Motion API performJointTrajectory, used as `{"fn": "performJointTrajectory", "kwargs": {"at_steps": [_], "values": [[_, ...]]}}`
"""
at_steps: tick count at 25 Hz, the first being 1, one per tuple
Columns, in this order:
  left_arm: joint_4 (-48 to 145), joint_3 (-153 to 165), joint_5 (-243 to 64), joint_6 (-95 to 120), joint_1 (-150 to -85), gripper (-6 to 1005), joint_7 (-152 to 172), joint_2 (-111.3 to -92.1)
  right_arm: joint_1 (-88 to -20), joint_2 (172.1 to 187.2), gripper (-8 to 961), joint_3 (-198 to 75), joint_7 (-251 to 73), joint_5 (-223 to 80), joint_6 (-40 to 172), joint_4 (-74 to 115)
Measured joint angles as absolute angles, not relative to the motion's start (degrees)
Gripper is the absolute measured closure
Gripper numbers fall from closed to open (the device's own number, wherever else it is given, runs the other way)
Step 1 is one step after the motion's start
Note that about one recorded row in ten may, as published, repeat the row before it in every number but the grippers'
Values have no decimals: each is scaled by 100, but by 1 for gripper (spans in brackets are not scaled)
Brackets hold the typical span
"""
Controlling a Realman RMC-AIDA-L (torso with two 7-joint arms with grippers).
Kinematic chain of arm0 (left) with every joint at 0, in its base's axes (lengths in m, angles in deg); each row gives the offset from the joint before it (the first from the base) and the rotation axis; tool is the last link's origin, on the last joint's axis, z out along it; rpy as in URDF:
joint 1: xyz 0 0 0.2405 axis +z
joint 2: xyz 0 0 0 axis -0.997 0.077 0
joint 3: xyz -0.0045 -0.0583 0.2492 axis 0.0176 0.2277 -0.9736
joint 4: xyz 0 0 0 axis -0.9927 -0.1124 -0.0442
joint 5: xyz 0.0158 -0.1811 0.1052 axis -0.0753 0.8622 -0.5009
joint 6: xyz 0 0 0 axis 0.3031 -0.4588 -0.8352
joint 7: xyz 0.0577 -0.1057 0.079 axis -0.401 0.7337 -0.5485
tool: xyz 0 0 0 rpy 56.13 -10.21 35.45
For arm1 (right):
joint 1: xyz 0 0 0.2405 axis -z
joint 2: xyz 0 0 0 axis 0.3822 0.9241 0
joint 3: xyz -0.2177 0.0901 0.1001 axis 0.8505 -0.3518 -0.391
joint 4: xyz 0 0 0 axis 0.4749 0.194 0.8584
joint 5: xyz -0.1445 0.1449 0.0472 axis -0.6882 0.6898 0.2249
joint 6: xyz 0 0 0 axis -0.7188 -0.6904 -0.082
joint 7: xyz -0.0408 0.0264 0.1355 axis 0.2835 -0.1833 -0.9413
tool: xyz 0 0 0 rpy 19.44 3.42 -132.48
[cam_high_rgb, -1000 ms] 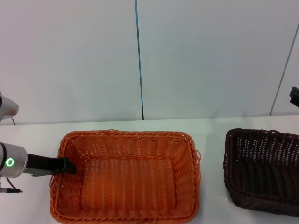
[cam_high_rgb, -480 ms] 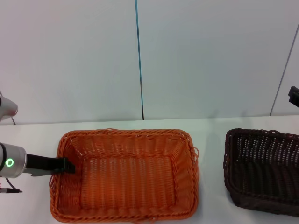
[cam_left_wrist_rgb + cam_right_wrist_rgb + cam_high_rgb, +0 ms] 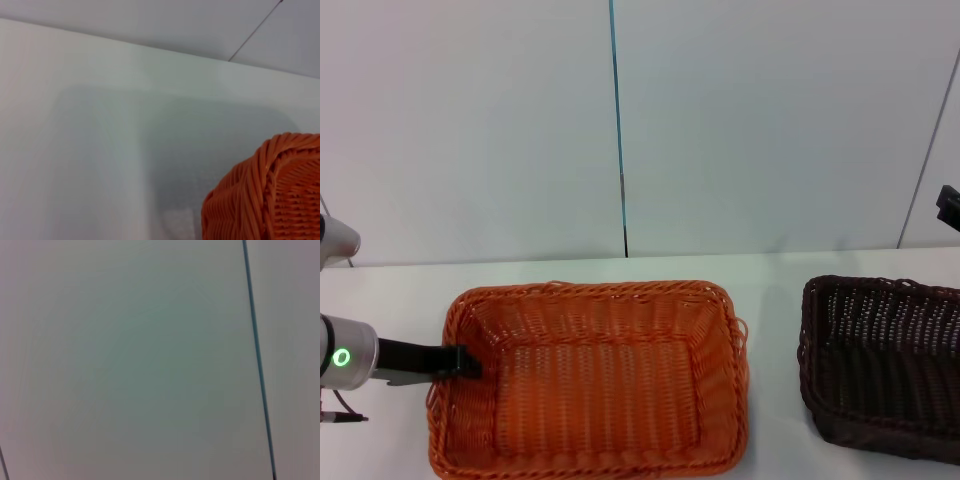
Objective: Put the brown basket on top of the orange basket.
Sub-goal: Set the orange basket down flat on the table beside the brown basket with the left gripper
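Note:
The orange basket (image 3: 590, 380) sits on the white table in front of me, left of centre. My left gripper (image 3: 460, 362) reaches in from the left and is shut on the middle of the basket's left rim, one black finger inside the wall. The left wrist view shows a rounded corner of the orange basket (image 3: 265, 195) above the tabletop. The brown basket (image 3: 885, 370) stands on the table at the right, cut off by the picture's edge and apart from the orange one. Only a dark bit of my right arm (image 3: 950, 208) shows, high at the right edge, well above the brown basket.
White table (image 3: 770, 300) runs between the two baskets and behind them to a pale wall with a thin dark seam (image 3: 618, 130). The right wrist view shows only that wall.
My left gripper has come down a little, and the orange basket has hardly moved. The brown basket and the right arm have not moved.

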State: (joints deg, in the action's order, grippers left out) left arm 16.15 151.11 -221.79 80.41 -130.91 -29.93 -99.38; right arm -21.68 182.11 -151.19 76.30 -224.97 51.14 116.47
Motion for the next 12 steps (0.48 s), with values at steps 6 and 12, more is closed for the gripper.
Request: {"fn": "performJointTrajectory", "kwargs": {"at_steps": [6,12], "values": [[1571,15120,-22179,8012,-13081,814,-2995,-9939,-2169,18211,36,-15120,7630,-22497,5112,11647],[1282,15125,-22179,7991,-13014,757,-3011,-10039,-2169,18211,36,-15114,7630,-22497,5114,11645]]}}
